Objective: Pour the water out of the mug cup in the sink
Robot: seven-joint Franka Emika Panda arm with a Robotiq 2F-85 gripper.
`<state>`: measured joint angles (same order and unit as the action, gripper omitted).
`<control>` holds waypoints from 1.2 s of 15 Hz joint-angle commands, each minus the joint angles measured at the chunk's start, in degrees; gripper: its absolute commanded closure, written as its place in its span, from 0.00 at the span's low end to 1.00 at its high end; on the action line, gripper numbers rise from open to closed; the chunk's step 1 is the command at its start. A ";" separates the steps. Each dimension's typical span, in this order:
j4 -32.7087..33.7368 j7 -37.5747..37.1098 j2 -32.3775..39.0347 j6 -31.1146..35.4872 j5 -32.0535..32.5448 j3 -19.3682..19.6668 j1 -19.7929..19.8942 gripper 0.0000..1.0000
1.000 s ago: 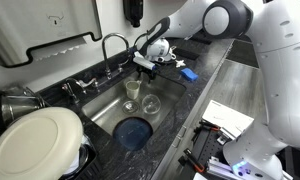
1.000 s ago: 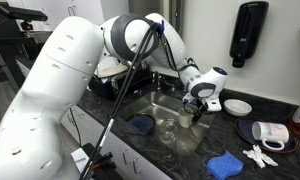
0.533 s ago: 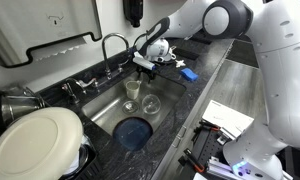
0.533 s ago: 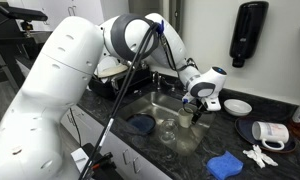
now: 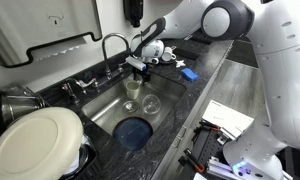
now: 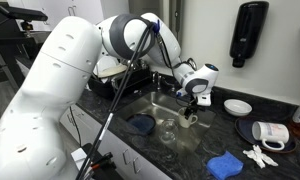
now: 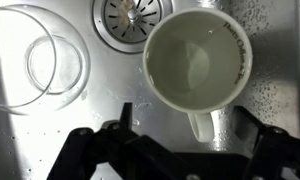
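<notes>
The pincer (image 5: 140, 66) is hanging above the sink (image 5: 108, 110) with its jaws standing wide apart and gripping nothing. In the wrist view its dark fingers (image 7: 78, 148) are showing along the bottom edge, one to each side, and the mug cup (image 7: 198, 62) is sitting between and beyond them without touching either.

The mug cup is standing upright on the steel floor of the sink, its handle pointing toward the lower edge of the wrist view. Its inside is looking pale and glossy, but I cannot tell how much water it is holding. Its rim is lying just beside the drain strainer (image 7: 128, 20).

A clear glass (image 7: 55, 62) is resting on the far side of the drain, apart from the mug cup, with bare wet steel lying open between them. In an exterior view a blue plate (image 5: 133, 132) is lying lower in the basin, apart from both. The curved tap (image 5: 110, 45) is arching over the back rim, near the pincer. A white bowl (image 5: 35, 140) is sitting well apart on the dark speckled desk (image 5: 205, 95).
</notes>
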<state>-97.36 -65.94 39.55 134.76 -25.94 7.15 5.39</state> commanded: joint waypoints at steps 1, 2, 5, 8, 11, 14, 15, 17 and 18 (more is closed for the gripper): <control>1.07 -5.23 1.12 1.12 0.74 0.36 -0.90 0.00; 1.06 -6.05 1.50 2.15 0.90 0.40 -0.95 0.00; 0.88 -7.75 2.45 5.21 1.88 0.72 -1.10 0.00; 0.75 -7.32 3.87 7.04 2.64 0.34 -0.45 0.00; 0.67 -4.84 4.77 7.13 1.87 -0.81 0.98 0.26; 0.49 -3.61 5.11 7.59 1.62 -0.98 1.64 0.47; 0.96 -3.26 5.55 7.59 1.55 -1.09 1.85 0.55; 1.00 -2.43 5.54 7.54 1.33 -1.30 2.24 0.69; 0.94 -2.29 5.54 7.61 1.33 -1.27 2.26 0.75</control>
<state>-97.35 -70.24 44.16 141.67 -24.16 7.05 6.30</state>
